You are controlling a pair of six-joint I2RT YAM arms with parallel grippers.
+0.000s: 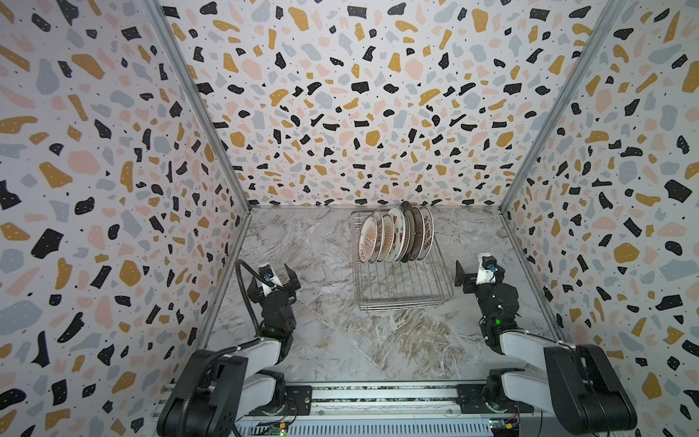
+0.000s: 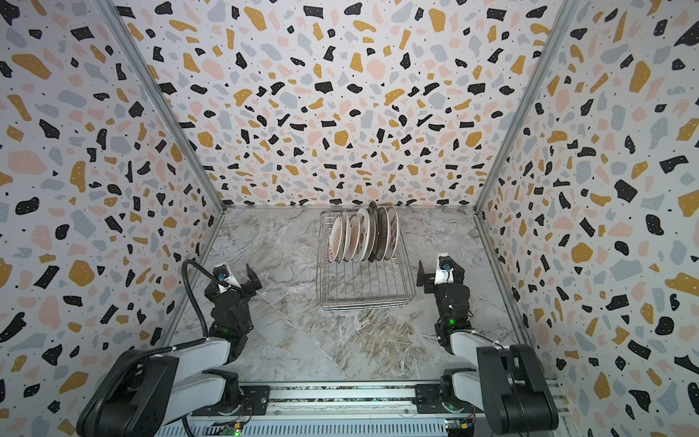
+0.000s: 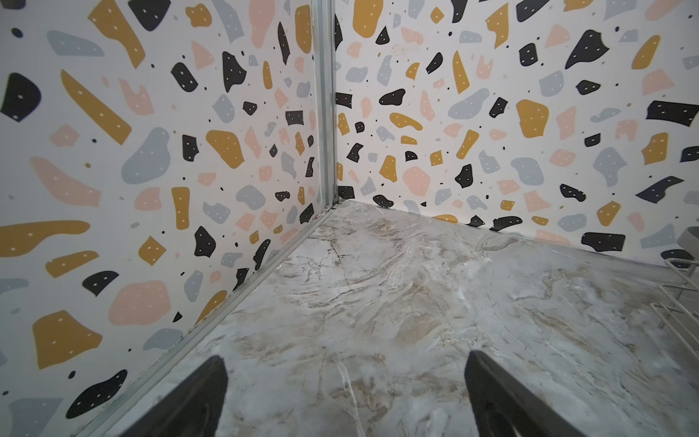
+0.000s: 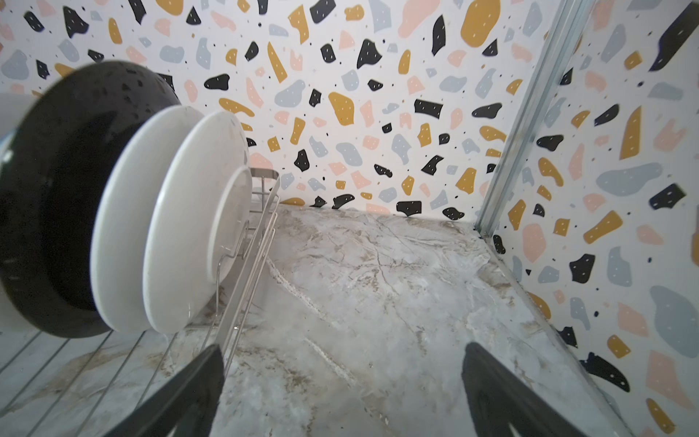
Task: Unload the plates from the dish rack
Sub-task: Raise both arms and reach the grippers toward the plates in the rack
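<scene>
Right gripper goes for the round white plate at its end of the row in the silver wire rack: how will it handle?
The round white plate looks rigid and smooth, so probably slippery in the jaws and breakable if dropped. Standing on edge in the silver wire rack, it may roll or tip once freed.

Bright even light, edges warped

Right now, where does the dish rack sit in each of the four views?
In a top view: dish rack right of centre, near the back wall.
In a top view: near centre, plates at its far end.
Left wrist: only a wire corner at the frame's edge.
Right wrist: its side rail close up, plates beside it.
Shared landmark: marbled tabletop meeting the back wall.
</scene>
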